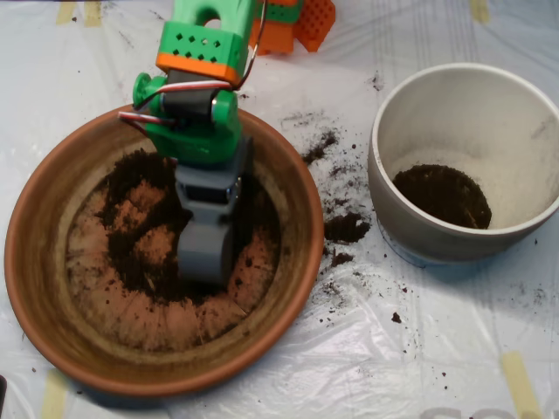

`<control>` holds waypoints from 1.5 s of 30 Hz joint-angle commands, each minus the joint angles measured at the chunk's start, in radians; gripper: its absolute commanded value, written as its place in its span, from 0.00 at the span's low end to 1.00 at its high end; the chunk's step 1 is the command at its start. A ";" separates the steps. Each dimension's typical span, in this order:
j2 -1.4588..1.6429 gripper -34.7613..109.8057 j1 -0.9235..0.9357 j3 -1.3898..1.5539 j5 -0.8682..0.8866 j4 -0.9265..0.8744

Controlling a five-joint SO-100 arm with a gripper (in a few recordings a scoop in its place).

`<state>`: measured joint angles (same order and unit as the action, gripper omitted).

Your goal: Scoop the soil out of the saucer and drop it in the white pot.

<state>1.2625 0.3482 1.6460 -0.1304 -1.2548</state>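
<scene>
overhead view: the grey scoop [208,253] is down in the soil [140,231] inside the saucer [35,262] at left; whether its fingers are apart or together cannot be told. the white pot [437,96] at right holds dark soil. crumbs [347,229] dot the tabletop [419,349] between them.

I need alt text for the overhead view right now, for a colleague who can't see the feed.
The green arm's grey end effector is down in the soil inside the terracotta saucer at left. At right, the white pot holds a small patch of soil at its bottom, and crumbs lie spilled on the plastic sheet between the two.
</scene>
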 commanded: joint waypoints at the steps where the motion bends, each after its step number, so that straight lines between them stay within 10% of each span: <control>1: 0.021 0.52 0.018 -0.038 -0.023 -0.009; 45: 0.212 0.24 -0.008 0.285 -0.143 0.302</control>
<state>1.4496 0.3068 1.9021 -0.2516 -0.9388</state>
